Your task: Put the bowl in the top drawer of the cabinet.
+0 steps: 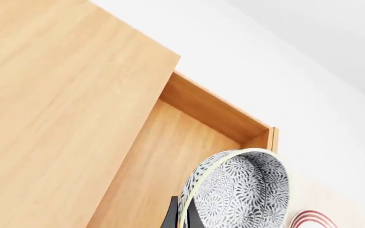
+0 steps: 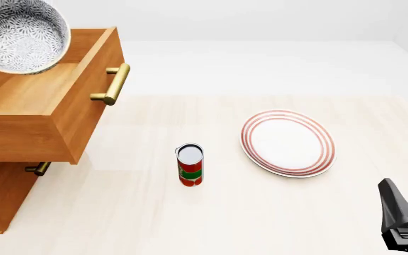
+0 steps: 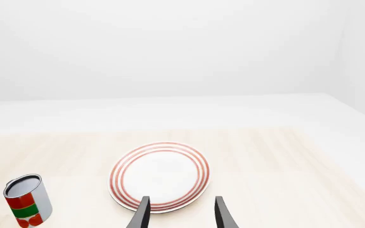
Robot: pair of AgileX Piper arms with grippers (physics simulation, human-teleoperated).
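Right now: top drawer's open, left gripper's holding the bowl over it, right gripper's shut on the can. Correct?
One error: the right gripper isn't on the can. The right wrist view shows its fingers open and empty, with the can standing apart on the table. The rest holds: the top drawer is open and the left gripper holds the bowl over it.

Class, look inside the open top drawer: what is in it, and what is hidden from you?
The top drawer shows bare wood. The bowl, tilted in the left gripper, hangs over it. Its back is under the cabinet top; the bowl covers more.
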